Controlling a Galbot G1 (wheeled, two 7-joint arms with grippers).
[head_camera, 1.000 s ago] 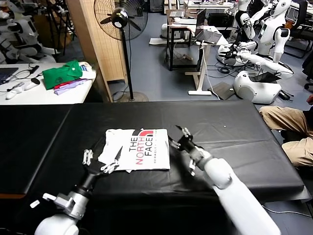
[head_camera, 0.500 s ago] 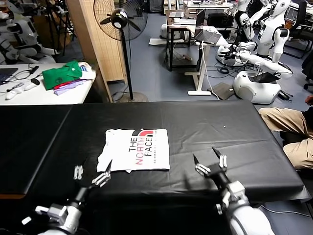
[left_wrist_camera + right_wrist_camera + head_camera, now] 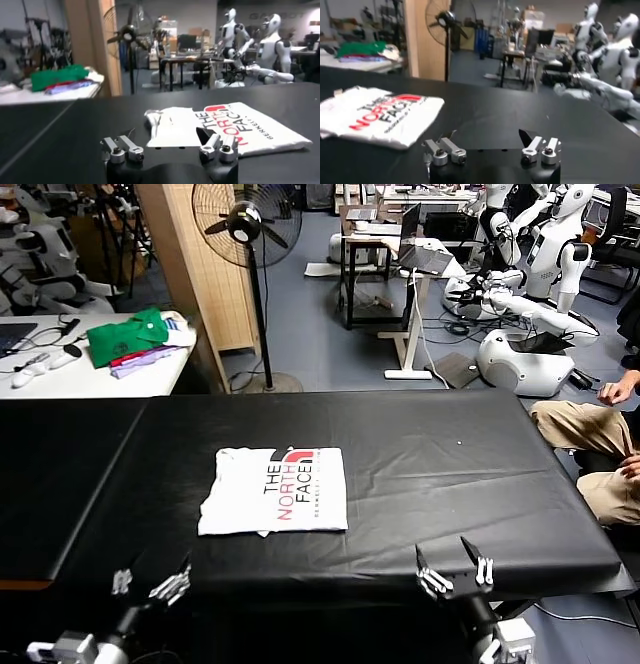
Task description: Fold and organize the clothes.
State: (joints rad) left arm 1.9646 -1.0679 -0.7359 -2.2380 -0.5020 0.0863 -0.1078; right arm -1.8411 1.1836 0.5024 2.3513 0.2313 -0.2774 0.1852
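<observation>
- The T-shirt (image 3: pixel 273 504) lies folded into 1 compact rectangle on the black table (image 3: pixel 450 474), a little to the robot's left of centre, with the black-and-red "THE NORTH FACE" print facing up on its right half and plain white cloth on its left half.
- Its right and far edges look straight; the near-left corner shows a small ragged fold, so the stack is neat but not perfectly square.
- Nothing touches the shirt: it rests flat on the table by itself, which suggests the folding is done or nearly so.
- The left gripper (image 3: pixel 150 584) hangs at the table's near edge, to the left of the shirt, well apart from it, fingers spread and holding nothing; the left wrist view shows the shirt lying beyond its empty fingertips (image 3: pixel 122 150).
- The right gripper (image 3: pixel 455 567) sits at the near edge on the robot's right, also clear of the shirt, jaws wide and empty.
- Both grippers stand raised and off the cloth, a placing that reads as pulled clear so the fold is not disturbed.
- Farther off, on a white side table (image 3: pixel 90 379) beyond the left end, lies a green shirt (image 3: pixel 127 336) on a purple cloth (image 3: pixel 150 360), no part of this job.
- A pedestal fan (image 3: pixel 247 229) stands behind the table, and a seated person's legs (image 3: pixel 595 449) show at the far right.
</observation>
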